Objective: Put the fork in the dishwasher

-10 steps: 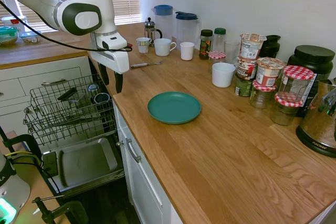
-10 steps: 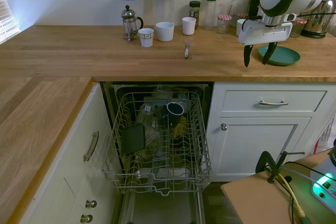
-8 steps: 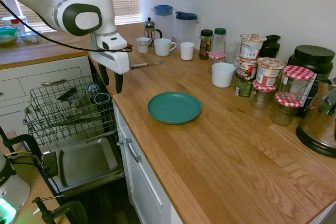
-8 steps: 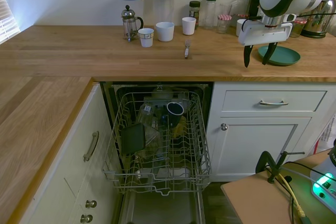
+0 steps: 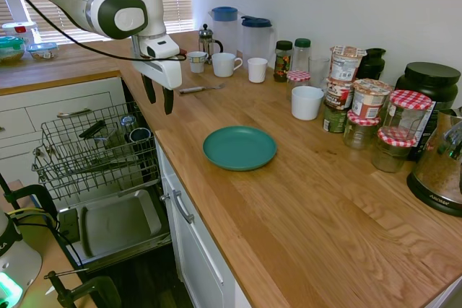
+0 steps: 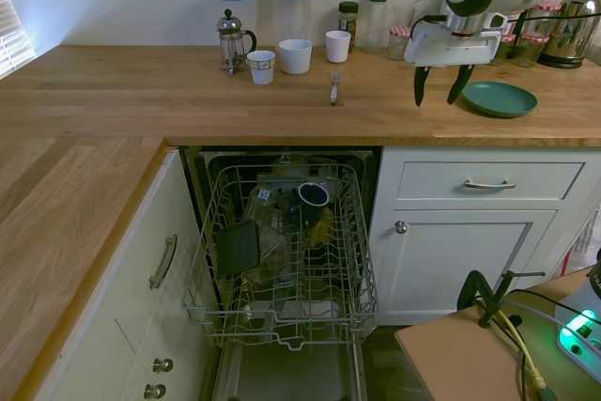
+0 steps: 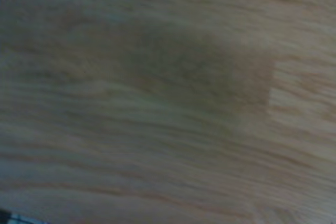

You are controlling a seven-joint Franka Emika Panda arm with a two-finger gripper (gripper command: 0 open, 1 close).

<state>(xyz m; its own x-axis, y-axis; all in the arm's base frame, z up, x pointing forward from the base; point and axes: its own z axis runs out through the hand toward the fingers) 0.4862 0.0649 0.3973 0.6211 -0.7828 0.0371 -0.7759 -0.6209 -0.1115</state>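
Observation:
The fork (image 5: 200,89) lies flat on the wooden counter in front of the white mugs, also seen as a slim silvery fork (image 6: 333,87). My gripper (image 5: 159,99) hangs open over the counter, empty, a short way from the fork on the plate's side; from the other side the gripper (image 6: 438,90) sits between fork and plate. The dishwasher rack (image 5: 86,151) is pulled out below the counter over the dropped door (image 5: 115,223), with several dishes in it; the same rack (image 6: 282,251) shows from the front. The wrist view shows only blurred wood grain.
A teal plate (image 5: 240,147) lies on the counter near the edge. White mugs (image 5: 225,64), a French press (image 5: 208,41) and two jugs stand behind the fork. Several jars and tubs (image 5: 361,110) and a kettle (image 5: 440,164) crowd the counter's far side.
The gripper has risen and moved along the counter toward the fork, away from the plate. Its fingers stayed open. The fork has not moved.

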